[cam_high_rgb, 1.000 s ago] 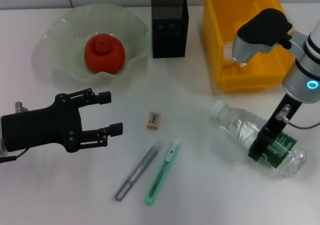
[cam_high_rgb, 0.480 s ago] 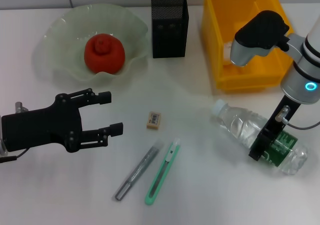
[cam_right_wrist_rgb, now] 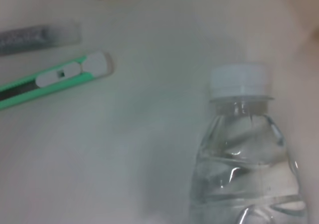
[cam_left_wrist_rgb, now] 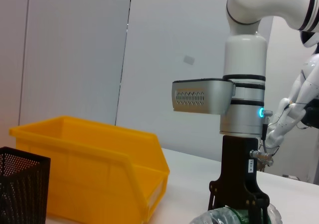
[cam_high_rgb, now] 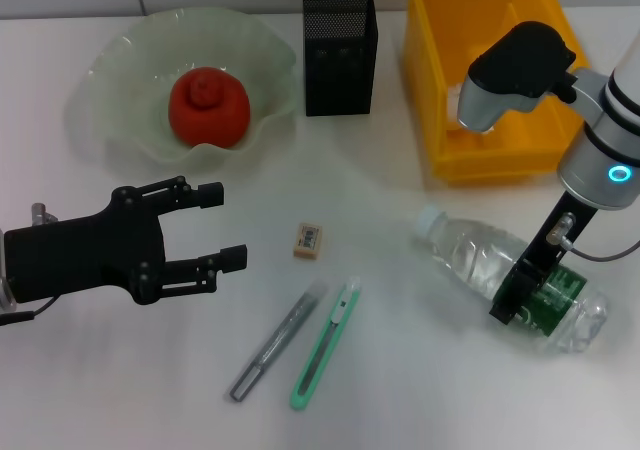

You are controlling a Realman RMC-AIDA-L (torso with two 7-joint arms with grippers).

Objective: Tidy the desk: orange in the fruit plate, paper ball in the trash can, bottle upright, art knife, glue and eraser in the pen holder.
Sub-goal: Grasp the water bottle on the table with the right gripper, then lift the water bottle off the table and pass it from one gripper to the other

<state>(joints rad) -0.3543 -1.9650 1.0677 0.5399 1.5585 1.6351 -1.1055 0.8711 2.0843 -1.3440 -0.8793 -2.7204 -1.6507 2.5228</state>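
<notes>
Lying on its side at the right of the desk is one bottle [cam_high_rgb: 510,275], long axis diagonal, its white cap [cam_high_rgb: 431,219] pointing toward the desk centre and back, its green label [cam_high_rgb: 552,300] end toward the front right corner. The right gripper [cam_high_rgb: 515,305] stands over the label end, arm near vertical, fingers pointing down and touching the bottle; whether it has closed on the bottle cannot be told. The left gripper [cam_high_rgb: 215,228] hovers at the left front, arm level, fingers spread apart and holding nothing. Between the arms lie one eraser [cam_high_rgb: 308,240], one green art knife [cam_high_rgb: 327,341] and one grey glue stick [cam_high_rgb: 277,341], the last two side by side, long axes parallel and diagonal. One orange [cam_high_rgb: 207,107] sits in one fruit plate [cam_high_rgb: 120,60]. One black mesh pen holder [cam_high_rgb: 339,52] stands upright beside one yellow bin [cam_high_rgb: 440,90].
</notes>
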